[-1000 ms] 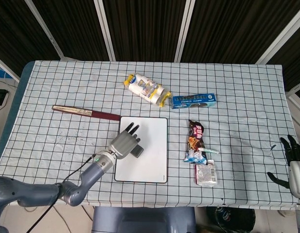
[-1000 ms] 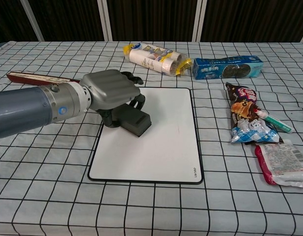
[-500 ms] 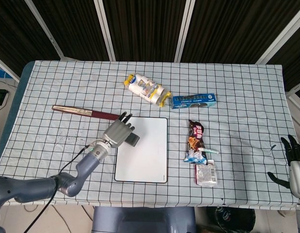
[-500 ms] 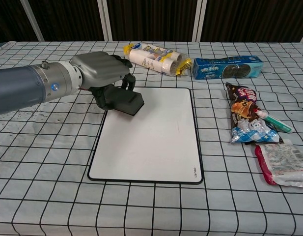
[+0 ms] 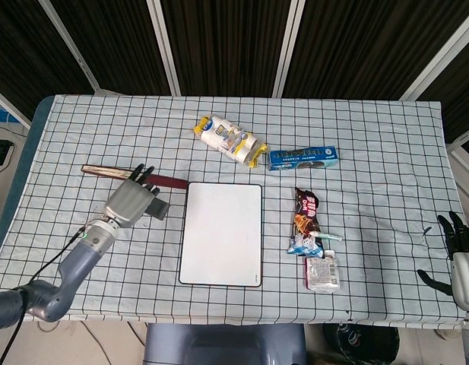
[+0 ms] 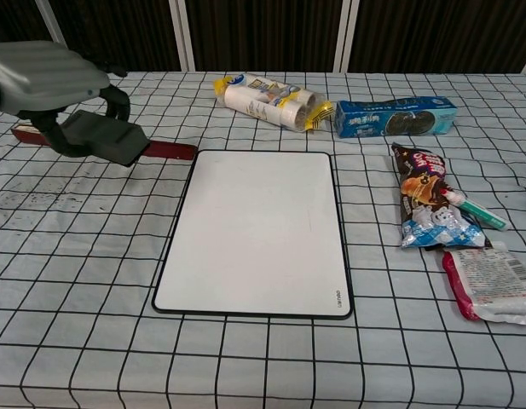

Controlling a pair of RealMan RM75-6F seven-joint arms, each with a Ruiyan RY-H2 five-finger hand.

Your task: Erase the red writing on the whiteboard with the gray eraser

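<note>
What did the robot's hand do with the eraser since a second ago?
The left hand, holding the gray eraser throughout, carried it leftward off the whiteboard to above the cloth beside the board. The board looks clean. The snacks and the right hand stayed put.

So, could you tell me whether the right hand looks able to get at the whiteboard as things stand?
Probably not easily. The right hand sits at the far right table edge, and the snack packets lie between it and the whiteboard; it would have to reach over them.
</note>
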